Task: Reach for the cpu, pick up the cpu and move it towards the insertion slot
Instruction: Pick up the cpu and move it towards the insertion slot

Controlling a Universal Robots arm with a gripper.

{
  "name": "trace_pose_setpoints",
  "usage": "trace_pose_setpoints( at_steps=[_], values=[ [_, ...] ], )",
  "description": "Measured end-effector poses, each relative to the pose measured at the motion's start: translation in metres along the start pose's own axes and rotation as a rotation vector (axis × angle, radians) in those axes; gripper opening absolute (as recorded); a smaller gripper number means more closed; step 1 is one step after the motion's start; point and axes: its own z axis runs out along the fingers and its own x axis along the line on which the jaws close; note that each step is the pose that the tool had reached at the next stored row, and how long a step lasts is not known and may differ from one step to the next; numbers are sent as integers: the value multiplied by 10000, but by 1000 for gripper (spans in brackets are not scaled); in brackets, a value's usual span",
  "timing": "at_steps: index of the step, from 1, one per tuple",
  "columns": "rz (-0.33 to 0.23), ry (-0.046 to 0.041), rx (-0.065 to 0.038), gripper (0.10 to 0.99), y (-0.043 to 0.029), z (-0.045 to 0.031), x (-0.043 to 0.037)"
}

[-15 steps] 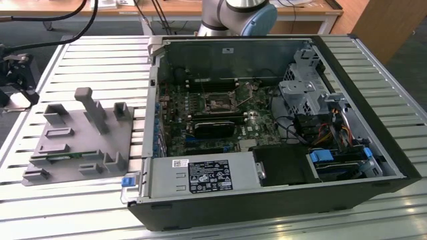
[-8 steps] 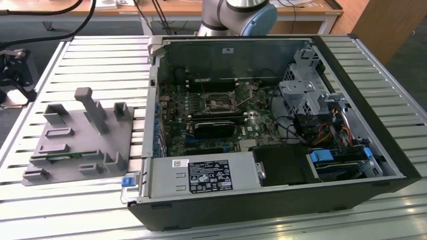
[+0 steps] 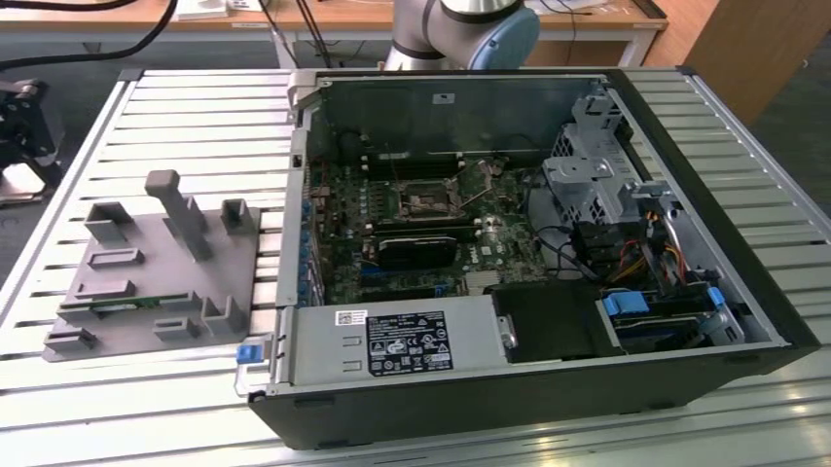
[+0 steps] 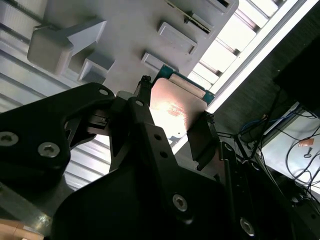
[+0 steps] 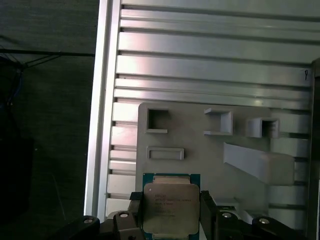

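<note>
**A:** Gripper up front in the first wrist view, closed on the cpu with the fingers wide apart. The chip sits flat between the fingers, one on each opposite edge.

**B:** Progress?

**A:** Reach looks done and the grasp looks done. The grey fixture plate lies beyond the fingertips on the slatted table. The chip reads larger than the plate's pockets, so I judge it is lifted clear. The carry is left: the insertion slot is inside the computer case, with nothing seated in its dark centre.

**B:** Anything hidden?

**A:** The chip's near edge is cut off at the frame edge. The finger bodies cover the exact contact lines on both sides. The chip's underside is unseen. In the second wrist view glare washes out the metal top. I can't confirm a gap between chip and plate; that's a judgement. I also can't place the slot relative to the gripper. Its lever is too thin to tell whether it is raised or down.
</note>
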Motion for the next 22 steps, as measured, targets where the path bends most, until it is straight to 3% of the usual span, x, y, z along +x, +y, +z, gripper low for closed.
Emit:
trace_pose_setpoints(
  at_steps=[22],
  values=[
    [0,1,5,541,9,-201,0]
  ],
)
